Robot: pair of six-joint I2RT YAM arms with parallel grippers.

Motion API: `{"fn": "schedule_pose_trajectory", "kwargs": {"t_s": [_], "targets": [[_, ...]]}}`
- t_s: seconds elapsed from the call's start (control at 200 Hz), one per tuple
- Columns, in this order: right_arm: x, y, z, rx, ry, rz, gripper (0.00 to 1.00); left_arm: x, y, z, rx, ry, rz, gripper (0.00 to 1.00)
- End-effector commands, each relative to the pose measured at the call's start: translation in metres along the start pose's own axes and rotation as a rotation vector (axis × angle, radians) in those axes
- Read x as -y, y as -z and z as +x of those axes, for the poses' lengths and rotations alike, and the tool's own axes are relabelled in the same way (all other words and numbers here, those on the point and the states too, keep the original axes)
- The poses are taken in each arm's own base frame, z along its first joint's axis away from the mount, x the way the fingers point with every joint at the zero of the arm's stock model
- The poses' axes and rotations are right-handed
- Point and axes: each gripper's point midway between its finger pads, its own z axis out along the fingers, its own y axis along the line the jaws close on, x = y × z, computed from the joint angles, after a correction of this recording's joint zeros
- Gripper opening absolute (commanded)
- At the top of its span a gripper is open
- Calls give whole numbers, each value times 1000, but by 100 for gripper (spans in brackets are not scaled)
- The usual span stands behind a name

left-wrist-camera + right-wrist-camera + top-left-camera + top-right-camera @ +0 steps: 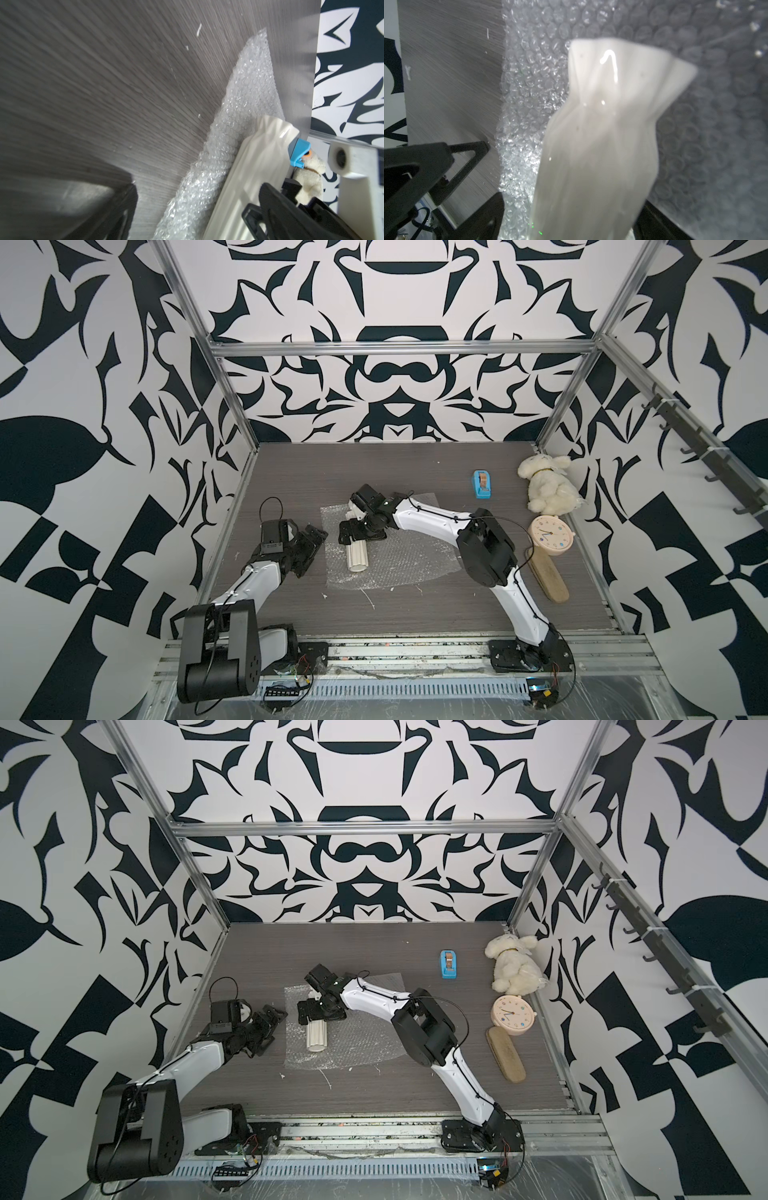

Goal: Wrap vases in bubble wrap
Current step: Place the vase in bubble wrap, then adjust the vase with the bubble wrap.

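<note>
So the ribbed cream vase [357, 558] is lying on its side on the bubble wrap [399, 568]. It's on the left part of the sheet, close to the left edge, with the flat base toward the near side and the flared rim toward the far side. The sheet is spread flat on the grey wood-grain table [415, 614], roughly mid-table.

The right gripper [353, 534] is down over the vase's upper half. In the right wrist view the vase [602, 145] runs straight between the jaws, and there's a strip of wrap [525, 104] showing between one finger and the vase. So the jaws look spread around it, not clamped.

The left gripper [316, 537] sits just left of the sheet's edge, apart from the vase. In its wrist view the space in front of it shows table and wrap, with the vase beyond, so it looks spread with nothing in it. Can't tell if it touches the wrap.

Over on the far right there's a blue tape dispenser [482, 484], a plush bunny [546, 485] and a round clock [552, 534], all well away from the sheet.
</note>
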Motion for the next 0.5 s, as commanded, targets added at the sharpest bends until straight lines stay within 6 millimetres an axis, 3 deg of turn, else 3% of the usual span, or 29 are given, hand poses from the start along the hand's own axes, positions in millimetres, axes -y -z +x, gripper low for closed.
{"fn": "schedule_pose_trajectory", "kwargs": {"t_s": [0.0,0.21,0.495], "targets": [[-13,38,-16,87,47,11,91,-5,-5,11,-53,1,-1,94],[-9,23,-1,52,25,41,89,-4,-7,11,-54,0,-2,93],[-12,5,4,41,13,57,80,-8,-7,13,-51,-4,-10,94]]}}
